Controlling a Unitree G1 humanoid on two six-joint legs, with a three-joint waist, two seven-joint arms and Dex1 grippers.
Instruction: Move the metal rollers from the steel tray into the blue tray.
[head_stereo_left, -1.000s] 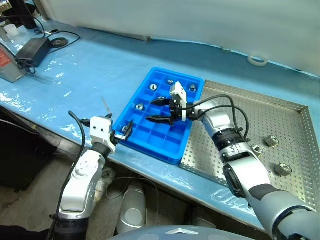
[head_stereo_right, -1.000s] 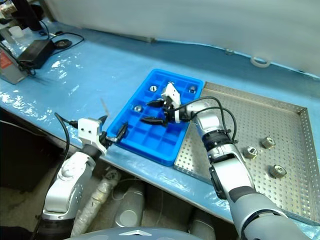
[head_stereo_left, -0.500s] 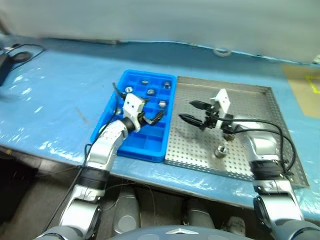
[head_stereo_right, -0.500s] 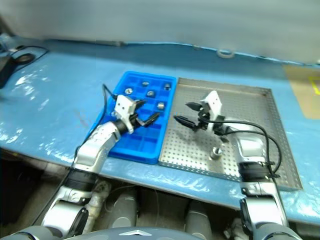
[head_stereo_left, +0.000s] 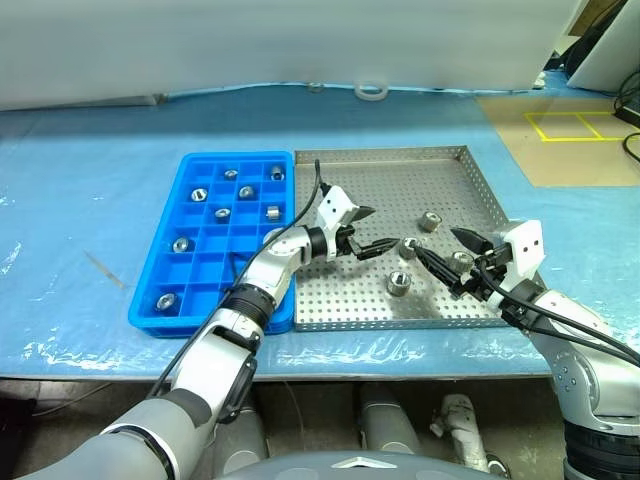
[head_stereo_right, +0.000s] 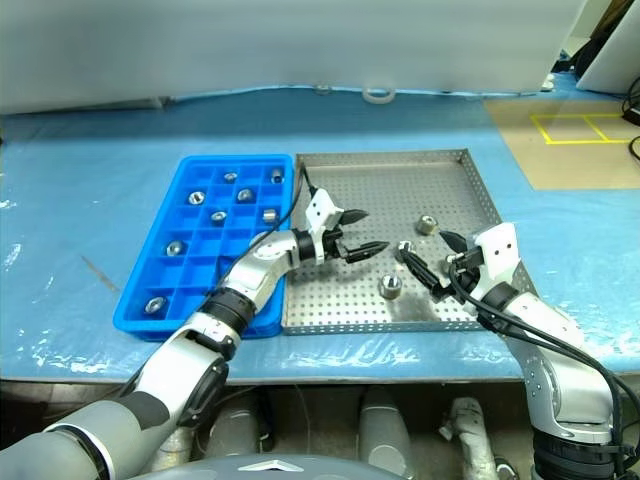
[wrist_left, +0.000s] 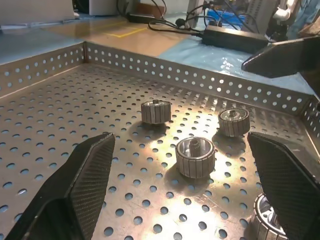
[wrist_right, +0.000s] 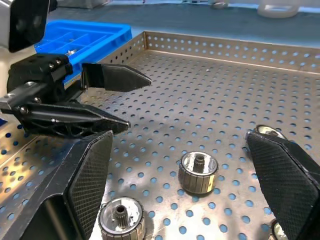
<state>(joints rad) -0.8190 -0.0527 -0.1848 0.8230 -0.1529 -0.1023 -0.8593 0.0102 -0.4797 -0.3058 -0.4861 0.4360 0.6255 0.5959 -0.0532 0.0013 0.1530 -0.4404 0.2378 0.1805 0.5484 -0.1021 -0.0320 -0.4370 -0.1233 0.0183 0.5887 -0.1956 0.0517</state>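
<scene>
Both pincers gape empty over the steel tray (head_stereo_left: 470, 180), left gripper (head_stereo_left: 372, 232) and right gripper (head_stereo_left: 448, 254) facing each other with a roller (head_stereo_left: 408, 246) between, seemingly to pick it for the blue tray (head_stereo_left: 160, 275) behind the left one.

Left and right eye views: a stereo pair set high, looking forward and down over the worktop (head_stereo_left: 90, 190); both take in the whole blue tray (head_stereo_left: 160, 262) and the whole steel tray (head_stereo_left: 450, 155) side by side, from a middle distance.
Left wrist view: set low and close over the steel tray's perforated floor, looking along the left gripper (wrist_left: 180, 192), its jaws apart, toward the far rim.
Right wrist view: equally low and close, looking along the right gripper (wrist_right: 185, 200) across the same floor toward the blue tray.
Shared: the two wrist views face each other, and each frames the metal rollers (wrist_left: 195, 157) and the opposite gripper.
</scene>
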